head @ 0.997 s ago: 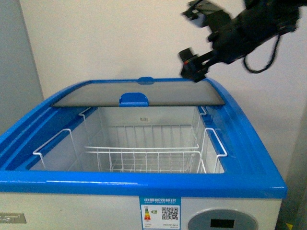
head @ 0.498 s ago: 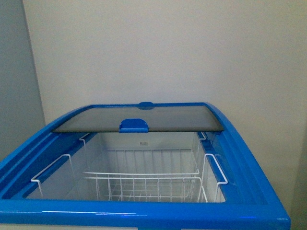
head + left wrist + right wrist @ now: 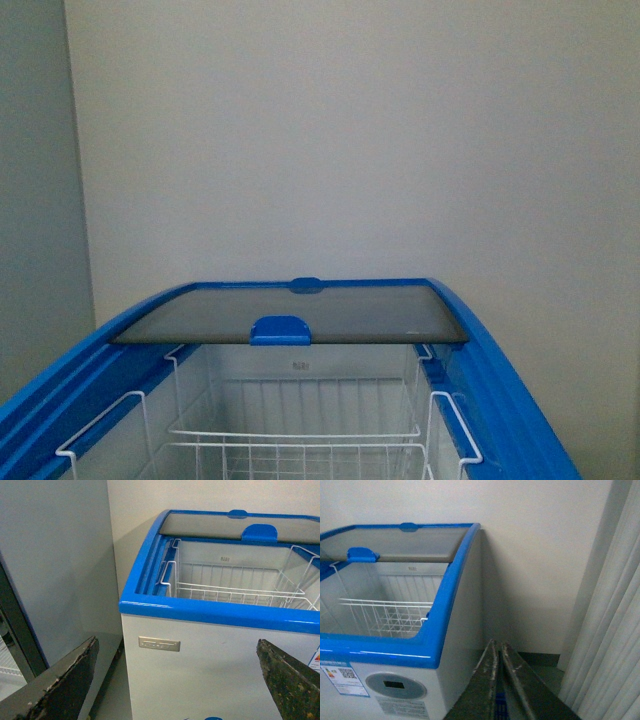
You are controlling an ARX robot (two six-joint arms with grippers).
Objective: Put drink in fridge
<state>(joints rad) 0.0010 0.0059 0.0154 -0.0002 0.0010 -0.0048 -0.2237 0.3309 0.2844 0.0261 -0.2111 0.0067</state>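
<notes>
Two end effectors logged, both mine, both seen only from their own wrist cameras. My left end effector (image 3: 175,680) is released: its two dark, worn fingers (image 3: 60,685) stand wide apart with nothing between them, framing the fridge's white front wall. My right end effector (image 3: 499,680) is clenched: its two fingers lie pressed together with only a thin seam between them, and I see nothing held in it. A small blue patch shows low in that seam; I cannot tell what it is.

The fridge (image 3: 210,615) stands ahead of my left wrist and off to the left of my right wrist. Its blue top rim is intact all round. The sliding glass lid (image 3: 290,318) sits pushed to the far end, against the wall side, its blue handle (image 3: 281,330) at the near edge of the glass, so the near part of the opening is uncovered. Inside, a white wire basket (image 3: 300,445) hangs from the rim; the basket is bare in all three views. A round grey control panel (image 3: 395,685) and a label with QR codes (image 3: 342,677) sit on the front wall.

Surroundings: a tall grey cabinet (image 3: 50,570) stands just beside the fridge on my left. On my right, pale curtains (image 3: 610,630) hang near the fridge's side. A plain wall (image 3: 300,150) is behind. No drink identifiable in any view.
</notes>
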